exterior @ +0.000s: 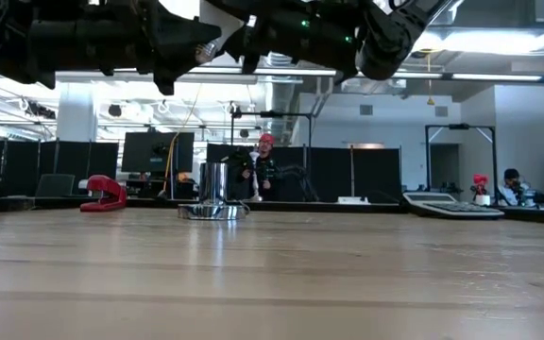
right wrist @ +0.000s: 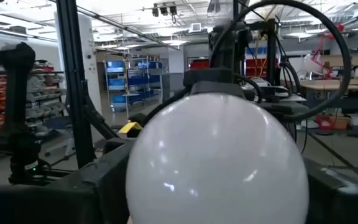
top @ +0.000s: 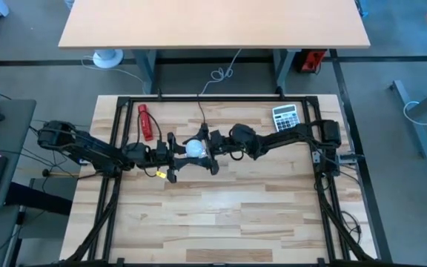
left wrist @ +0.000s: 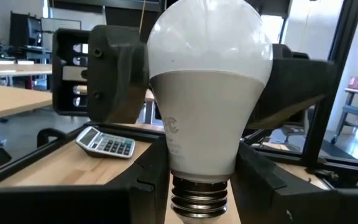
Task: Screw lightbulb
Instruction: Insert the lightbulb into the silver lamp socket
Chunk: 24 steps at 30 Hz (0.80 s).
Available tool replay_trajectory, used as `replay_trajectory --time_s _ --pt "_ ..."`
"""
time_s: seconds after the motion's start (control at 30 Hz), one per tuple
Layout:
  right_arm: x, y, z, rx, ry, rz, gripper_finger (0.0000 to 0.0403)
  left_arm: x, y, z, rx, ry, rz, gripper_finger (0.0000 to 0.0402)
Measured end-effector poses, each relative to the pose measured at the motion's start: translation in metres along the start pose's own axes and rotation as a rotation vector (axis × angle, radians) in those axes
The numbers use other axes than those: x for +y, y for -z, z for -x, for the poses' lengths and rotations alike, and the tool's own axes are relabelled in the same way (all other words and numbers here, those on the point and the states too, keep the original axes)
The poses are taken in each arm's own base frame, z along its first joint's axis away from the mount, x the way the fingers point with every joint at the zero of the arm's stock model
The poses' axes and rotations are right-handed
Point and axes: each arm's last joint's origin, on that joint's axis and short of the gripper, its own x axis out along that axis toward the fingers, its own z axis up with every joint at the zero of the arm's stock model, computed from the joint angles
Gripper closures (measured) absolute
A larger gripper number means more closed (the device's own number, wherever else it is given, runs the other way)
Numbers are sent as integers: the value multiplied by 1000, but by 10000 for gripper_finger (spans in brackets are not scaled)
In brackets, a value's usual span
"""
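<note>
A: We've got the lightbulb (top: 194, 148) right in the middle of the table, up in the air between the two arms, white dome showing from above.

B: And from the left wrist we see it upright, pale grey body under the white dome, silvery screw threads at the base. The left gripper (top: 181, 156) has its fingers (left wrist: 263, 180) pressed against the lower body on both sides, so we call that pinched on the bulb.

A: The right gripper (top: 208, 146) comes in from the other side. In the left wrist view its dark fingers (left wrist: 114, 74) flank the dome, touching or very nearly. From the right wrist the dome fills the frame between that arm's own fingers.

B: We read it as closed on the bulb too.

A: Moving outward, the metal socket (exterior: 212, 194) stands on the wood beneath the arms, shiny, with a black cord (top: 201, 111) running off the far edge.

B: A red stapler (top: 146, 121) lies on the far left of the table (top: 236, 215), a calculator (top: 285, 116) on the far right. In the low view both arms hang well above the tabletop
</note>
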Motion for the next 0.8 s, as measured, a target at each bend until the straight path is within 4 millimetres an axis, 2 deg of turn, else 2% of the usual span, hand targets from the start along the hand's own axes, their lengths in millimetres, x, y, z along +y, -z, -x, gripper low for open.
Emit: replay_trajectory --time_s 0.13,0.5,0.8 --pt "-1 0 0 3 -5 -5 106 0 1 0 7 -1 7 288" --pt "0 1 0 13 -47 -36 108 0 2 0 21 4 5 288" --pt "1 -1 2 35 -123 -123 116 -9 2 2 24 41 -24 288"
